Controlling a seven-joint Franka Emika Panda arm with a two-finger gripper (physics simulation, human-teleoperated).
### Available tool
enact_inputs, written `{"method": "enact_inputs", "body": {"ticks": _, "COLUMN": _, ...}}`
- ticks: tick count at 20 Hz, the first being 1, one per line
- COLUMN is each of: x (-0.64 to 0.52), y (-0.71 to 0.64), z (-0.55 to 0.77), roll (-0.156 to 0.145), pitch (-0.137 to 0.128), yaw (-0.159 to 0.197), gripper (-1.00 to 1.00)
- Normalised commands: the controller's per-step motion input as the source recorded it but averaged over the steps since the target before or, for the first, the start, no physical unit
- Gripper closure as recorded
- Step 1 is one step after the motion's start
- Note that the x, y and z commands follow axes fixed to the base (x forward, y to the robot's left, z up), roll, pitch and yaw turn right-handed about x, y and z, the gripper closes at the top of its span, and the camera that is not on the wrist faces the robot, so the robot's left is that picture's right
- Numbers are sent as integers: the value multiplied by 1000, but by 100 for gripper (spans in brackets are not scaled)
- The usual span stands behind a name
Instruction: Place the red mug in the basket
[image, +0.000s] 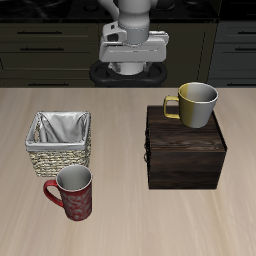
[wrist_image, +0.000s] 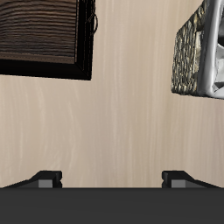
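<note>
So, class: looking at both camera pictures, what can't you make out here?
- Red mug: absent from the wrist view.
- Basket: cut off by the wrist view's edge.
- Gripper: fingertips indistinct in the exterior view.
- Grey mug: absent from the wrist view.

1. A strip of bare table was left between the basket and the dark wooden box, wide enough for passage.
2. The red mug was set just in front of the basket, near the front edge, with open tabletop beside it.
3. The box top was occupied by a grey mug.
4. The space above the basket was unobstructed.
</note>
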Motion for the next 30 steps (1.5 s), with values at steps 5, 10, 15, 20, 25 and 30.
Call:
{"method": "enact_inputs", "body": {"ticks": 5, "x": 30, "y": -62, "z": 6, "roll": -5, "pitch": -10, "yaw": 13, "gripper": -100}}
{"method": "enact_inputs", "body": {"ticks": 10, "x": 155, "y": -221, "z": -30, "roll": 123, "pitch": 85, "yaw": -8, "gripper": -100}}
{"method": "enact_inputs", "body": {"ticks": 15, "x": 188, "y": -605, "z": 64, "roll": -46, "pitch": -9, "yaw": 20, "gripper": -100}}
{"method": "enact_inputs", "body": {"ticks": 20, "x": 211, "y": -640, "z": 0, "roll": -31, "pitch": 32, "yaw": -11, "gripper": -100}}
{"method": "enact_inputs", "body": {"ticks": 25, "x": 173, "y": -427, "z": 108, "roll": -31, "pitch": -31, "yaw": 10, "gripper": -100}}
{"method": "enact_inputs", "body": {"ticks": 30, "x": 191, "y": -210, "z": 104, "roll": -29, "pitch": -15, "yaw": -15, "gripper": -100}}
